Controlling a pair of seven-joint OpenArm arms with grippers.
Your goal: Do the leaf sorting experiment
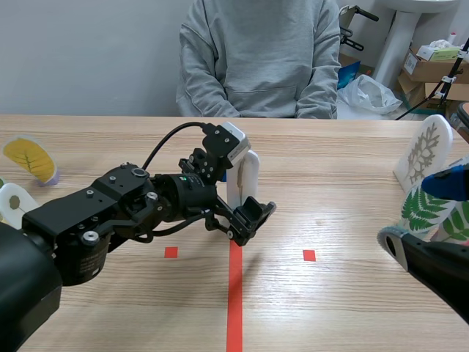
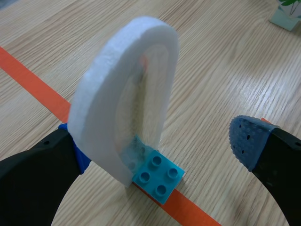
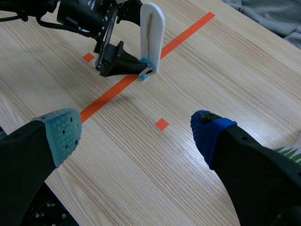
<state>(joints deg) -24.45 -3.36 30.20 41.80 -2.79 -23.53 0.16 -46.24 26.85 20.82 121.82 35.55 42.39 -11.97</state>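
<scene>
We see the white foam leaf card (image 2: 127, 84) upright on a teal block (image 2: 157, 176), which sits on the orange tape line (image 1: 234, 293) at the middle of the table (image 1: 337, 308). The left gripper (image 1: 245, 211) is spread wide around the card. One finger is just beside the card's face; we cannot tell whether it touches. The other finger is well apart, so nothing is clamped. The right gripper (image 3: 135, 132) hovers over bare wood near the table's right side with its fingers parted and nothing between them. Two tape squares (image 1: 171, 252) flank the line, one on each side. In the scene view the left arm's wrist and cable cover the card's left edge, and a finger hides its foot. We count at least six cards. One is at the centre. Two are on the left: a yellow leaf card (image 1: 29, 158) and a cut-off card (image 1: 11, 205) at the edge. Three are on the right: a card with a pale lobed leaf (image 1: 425, 150), a green fern card (image 1: 429, 213) and another green leaf card, partly covered by the right arm. One person (image 1: 260, 55) in a grey sweatshirt sits across the table. Behind them are cardboard boxes (image 1: 432, 70) and a plastic bag (image 1: 370, 92).
</scene>
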